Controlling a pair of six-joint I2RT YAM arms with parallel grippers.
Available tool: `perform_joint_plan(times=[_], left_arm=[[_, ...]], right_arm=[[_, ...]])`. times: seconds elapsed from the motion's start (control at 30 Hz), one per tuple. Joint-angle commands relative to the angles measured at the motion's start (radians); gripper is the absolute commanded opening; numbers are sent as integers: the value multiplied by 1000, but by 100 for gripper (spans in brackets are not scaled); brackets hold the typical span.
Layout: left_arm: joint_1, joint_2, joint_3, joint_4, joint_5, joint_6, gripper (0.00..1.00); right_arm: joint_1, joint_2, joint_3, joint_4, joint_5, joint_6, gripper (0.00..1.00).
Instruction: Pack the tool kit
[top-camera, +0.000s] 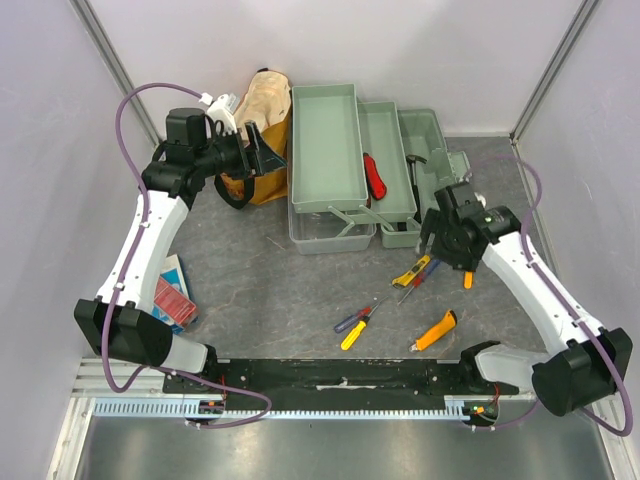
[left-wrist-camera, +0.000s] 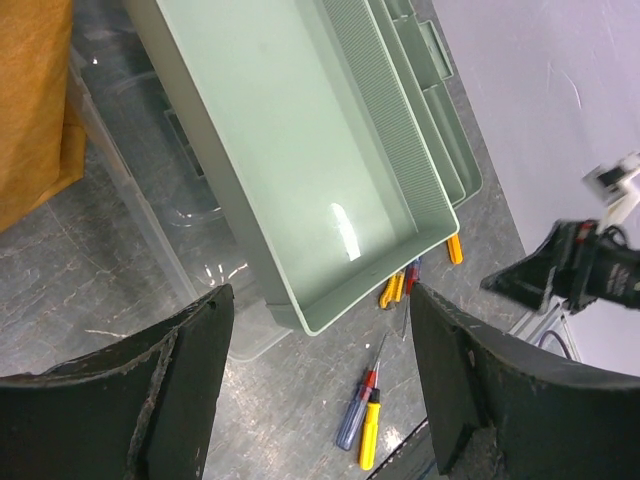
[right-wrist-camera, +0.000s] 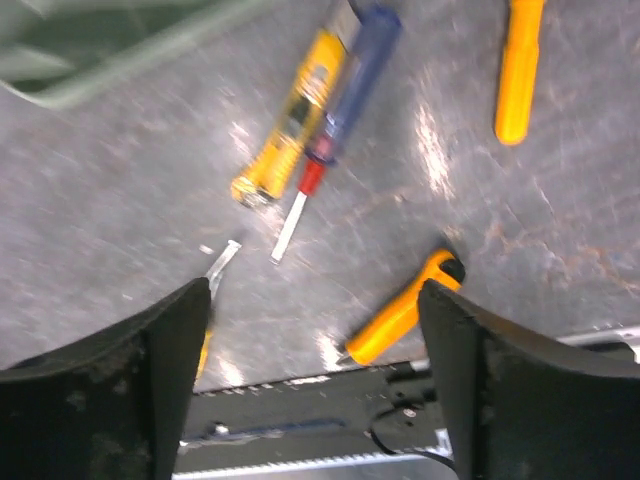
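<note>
distance first: which arm is nearer?

right pincer (right-wrist-camera: 310, 292), wide open, empty. yellow tool (right-wrist-camera: 290, 120) and blue screwdriver (right-wrist-camera: 345, 80) lie side by side on the tabletop (right-wrist-camera: 120, 200) just ahead, slanted across its closing line.

toolbox (top-camera: 325, 130)?

just beyond, trays out. left pincer (top-camera: 262, 150) gapes empty by the bag (top-camera: 268, 110), well apart.

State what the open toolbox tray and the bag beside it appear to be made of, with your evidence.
Tray: probably moulded plastic, pale green, semi-gloss; a light glint shows on its smooth floor. Bag: apparently cloth or canvas, mustard, matt; it slumps in soft folds.
</note>
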Motion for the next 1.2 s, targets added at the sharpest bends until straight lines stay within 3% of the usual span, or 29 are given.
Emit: perform_joint_plan(times=[0.0, 0.33, 0.57, 1.1, 1.17], left_arm=[[-3, -10, -17, 57, 9, -17, 77], [-2, -38, -49, 56, -39, -37, 77], [-2, -52, -55, 42, -62, -33, 77], [-2, -64, -15, 5, -94, 4, 77], [-3, -70, -17, -3, -102, 13, 77]], right_arm=[[-2, -70, -167, -58, -36, 72, 98], [-23, -38, -383, -16, -108, 115, 98], [-117, -101, -547, 90, -234, 104, 97], [-120, -41, -621, 263, -239, 133, 89], [-120, -35, -621, 292, -235, 130, 84]])
